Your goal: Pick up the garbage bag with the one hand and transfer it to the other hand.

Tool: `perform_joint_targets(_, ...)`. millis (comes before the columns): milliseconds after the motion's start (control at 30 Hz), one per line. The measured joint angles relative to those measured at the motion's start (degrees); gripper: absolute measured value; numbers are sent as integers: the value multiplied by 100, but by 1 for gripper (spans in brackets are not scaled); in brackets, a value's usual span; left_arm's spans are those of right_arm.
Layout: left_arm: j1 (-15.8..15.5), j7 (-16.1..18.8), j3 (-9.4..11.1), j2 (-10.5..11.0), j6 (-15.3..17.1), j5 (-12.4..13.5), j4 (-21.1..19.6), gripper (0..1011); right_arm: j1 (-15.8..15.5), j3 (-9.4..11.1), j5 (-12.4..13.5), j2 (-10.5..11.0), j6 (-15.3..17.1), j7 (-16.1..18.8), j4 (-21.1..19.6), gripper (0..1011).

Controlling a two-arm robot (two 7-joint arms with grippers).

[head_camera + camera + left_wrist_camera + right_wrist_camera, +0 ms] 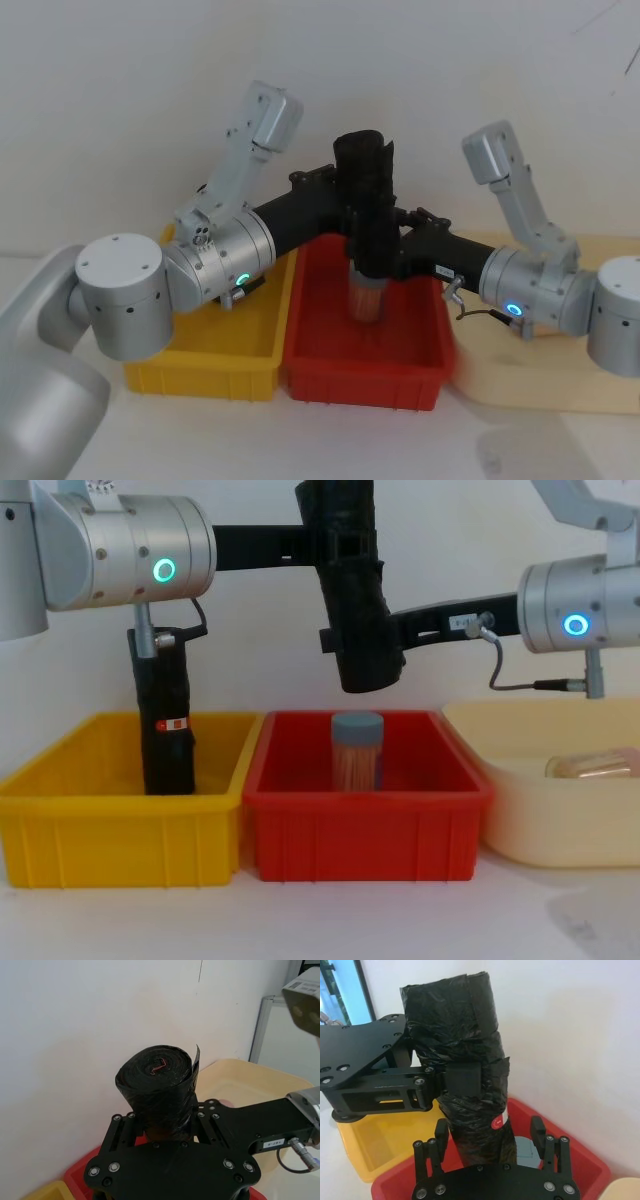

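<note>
While one garbage bag (355, 630) is clenched by the left gripper (338, 548), the right gripper (489, 1135) is kept spread; a second roll (165, 730) is shown lower left in the chest view.

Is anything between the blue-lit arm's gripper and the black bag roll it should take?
Nothing visible. The right gripper, fingers open, flanks the lower part of the black plastic garbage bag roll, which the left gripper clamps higher up.

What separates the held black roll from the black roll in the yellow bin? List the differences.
The garbage bag hangs in the air over the red bin, clamped by the left gripper; the other roll stands in the yellow bin, untouched. The garbage bag tilts slightly; the other roll stands upright. The garbage bag looks thicker. Both are black plastic cylinders.
</note>
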Motion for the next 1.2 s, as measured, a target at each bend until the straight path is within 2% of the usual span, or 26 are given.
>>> perform_joint_targets(167, 0, 0, 0, 0, 0, 0, 0, 463, 101, -52, 12, -43, -48, 58, 192, 999)
perform_joint_targets(300, 0, 0, 0, 0, 1, 0, 0, 463, 160, -81, 17, -68, -76, 87, 299, 945)
perform_joint_targets(767, 0, 1, 0, 0, 1, 0, 0, 463, 273, -137, 30, -117, -125, 148, 510, 557)
perform_joint_targets(933, 1, 0, -1, -1, 1, 0, 0, 463, 274, -142, 41, -111, -127, 147, 506, 522)
perform_joint_targets(1067, 0, 0, 0, 0, 1, 0, 0, 546, 251, -138, 57, -94, -118, 128, 466, 521)
perform_joint_targets(1100, 0, 1, 0, -1, 1, 0, 0, 599, 246, -137, 62, -90, -111, 115, 457, 521)
perform_joint_targets(1200, 1, 0, 0, 0, 1, 0, 0, 671, 217, -125, 77, -68, -76, 69, 409, 520)
